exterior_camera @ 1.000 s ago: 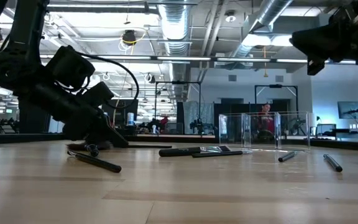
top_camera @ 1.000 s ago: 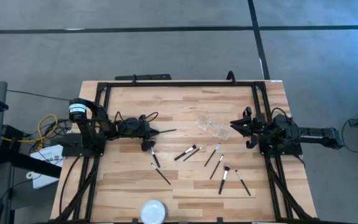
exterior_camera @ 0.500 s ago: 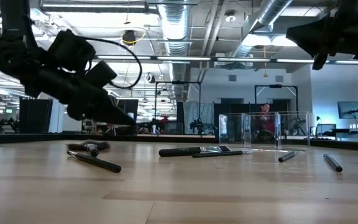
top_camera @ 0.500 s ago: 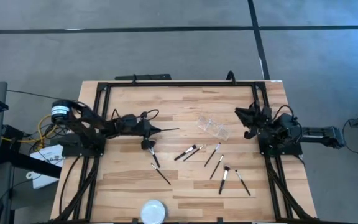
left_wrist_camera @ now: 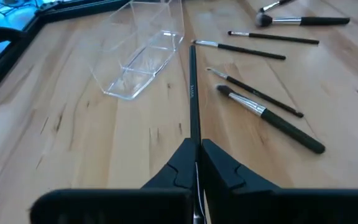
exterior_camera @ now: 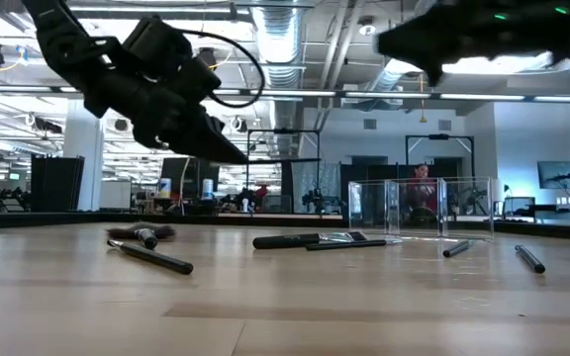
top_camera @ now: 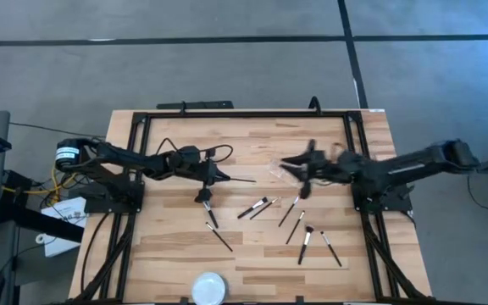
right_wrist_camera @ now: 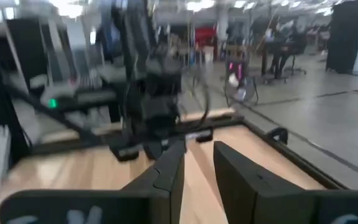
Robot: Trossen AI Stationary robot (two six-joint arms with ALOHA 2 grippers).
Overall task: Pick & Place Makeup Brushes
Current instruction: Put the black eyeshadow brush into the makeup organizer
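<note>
My left gripper (top_camera: 213, 175) hangs above the table's middle left, shut on a thin dark makeup brush (top_camera: 237, 179) that points toward the clear plastic holder (left_wrist_camera: 138, 65). My right gripper (top_camera: 295, 169) is open and reaches in from the right, above that holder (top_camera: 288, 175); it touches nothing. Several more brushes lie flat on the wood: two near the left (top_camera: 208, 210) (top_camera: 219, 237) and a scattered group by the middle (top_camera: 257, 207) (top_camera: 291, 210) (top_camera: 305, 243) (top_camera: 331, 249). In the low view the left gripper (exterior_camera: 228, 150) is well off the table. My left gripper pinches the brush between its two shut fingers (left_wrist_camera: 180, 163), at the handle's near end (left_wrist_camera: 196, 149). The brush runs straight forward in line with the fingers, and its free end (left_wrist_camera: 191, 46) points at the holder. It is lifted clear of the table.
A round white dish (top_camera: 208, 288) sits at the near edge. The clear holder (exterior_camera: 419, 208) stands right of the middle. A black frame (top_camera: 244, 113) runs along the far and side edges. Bare wood lies between the left brushes and the holder.
My left gripper has risen from table height with the brush and moved toward the table's right, nearer the holder. My right arm has stretched out from the right edge toward the table's middle and now stands over the holder. The brushes on the table have stayed put.
</note>
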